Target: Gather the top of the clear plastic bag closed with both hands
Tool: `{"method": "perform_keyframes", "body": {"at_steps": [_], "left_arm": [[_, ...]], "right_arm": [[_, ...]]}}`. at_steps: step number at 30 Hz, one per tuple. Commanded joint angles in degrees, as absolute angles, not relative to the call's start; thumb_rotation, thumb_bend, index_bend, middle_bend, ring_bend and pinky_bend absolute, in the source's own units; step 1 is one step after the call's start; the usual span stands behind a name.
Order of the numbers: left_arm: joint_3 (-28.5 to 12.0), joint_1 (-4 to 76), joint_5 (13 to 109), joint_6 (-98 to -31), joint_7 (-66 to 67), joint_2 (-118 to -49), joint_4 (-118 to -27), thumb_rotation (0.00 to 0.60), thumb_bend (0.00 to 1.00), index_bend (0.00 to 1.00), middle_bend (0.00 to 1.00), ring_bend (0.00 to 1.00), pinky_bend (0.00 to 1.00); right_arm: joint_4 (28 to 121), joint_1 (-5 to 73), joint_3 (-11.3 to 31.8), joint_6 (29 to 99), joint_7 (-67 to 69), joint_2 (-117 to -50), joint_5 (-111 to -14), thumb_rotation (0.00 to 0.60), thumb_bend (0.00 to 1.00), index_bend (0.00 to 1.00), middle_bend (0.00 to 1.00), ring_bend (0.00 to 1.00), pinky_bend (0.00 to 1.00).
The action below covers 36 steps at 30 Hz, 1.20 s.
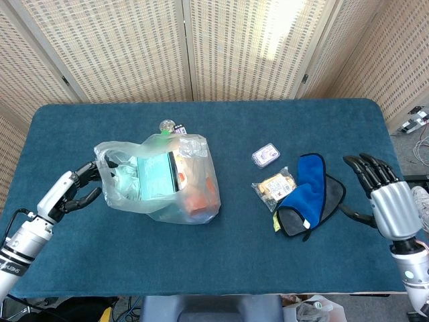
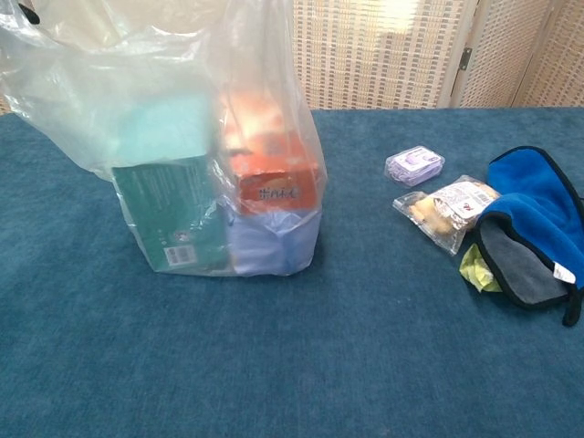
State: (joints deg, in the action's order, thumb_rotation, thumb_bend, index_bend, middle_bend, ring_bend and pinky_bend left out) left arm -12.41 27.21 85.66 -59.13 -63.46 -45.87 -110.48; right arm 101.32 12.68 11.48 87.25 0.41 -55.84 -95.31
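Note:
The clear plastic bag [image 1: 161, 178] stands left of the table's centre, its top loose and open; it holds a green box, an orange box and a pale blue pack, best seen in the chest view [image 2: 196, 173]. My left hand [image 1: 77, 189] is at the bag's left edge, with fingers apart and their tips at the plastic; whether they touch it I cannot tell. One dark fingertip [image 2: 28, 14] shows at the bag's upper left corner. My right hand [image 1: 382, 194] hovers at the table's right side, fingers spread and holding nothing, far from the bag.
Right of the bag lie a small purple case [image 1: 266, 155], a clear snack packet [image 1: 277, 186] and a folded cloth, blue on one side and grey on the other. A small round bottle top [image 1: 166, 125] shows behind the bag.

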Motion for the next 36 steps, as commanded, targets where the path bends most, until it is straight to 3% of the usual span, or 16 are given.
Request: {"method": "perform_keyframes", "body": {"at_steps": [1, 18, 36], "left_arm": [[-11.90, 27.16, 86.19, -59.42, -64.21, -45.76, -110.53, 0.304, 0.23, 0.22, 0.21, 0.25, 0.28], [-10.35, 33.35, 92.78, -56.33, -81.24, -47.63, -108.48, 0.306, 0.23, 0.24, 0.24, 0.28, 0.28], [-10.89, 38.68, 89.27, -54.81, -90.99, -52.31, -105.78, 0.308, 0.23, 0.28, 0.29, 0.31, 0.34]], "right_arm": [[105.13, 16.17, 14.28, 84.70, -0.72, -53.63, -95.61, 0.600, 0.05, 0.12, 0.18, 0.12, 0.22], [112.64, 30.10, 23.81, 75.04, -5.07, -52.59, -88.46, 0.600, 0.05, 0.12, 0.16, 0.12, 0.22], [106.56, 45.08, 26.13, 64.52, -8.28, -61.44, -83.66, 0.600, 0.07, 0.12, 0.16, 0.12, 0.22]]}}
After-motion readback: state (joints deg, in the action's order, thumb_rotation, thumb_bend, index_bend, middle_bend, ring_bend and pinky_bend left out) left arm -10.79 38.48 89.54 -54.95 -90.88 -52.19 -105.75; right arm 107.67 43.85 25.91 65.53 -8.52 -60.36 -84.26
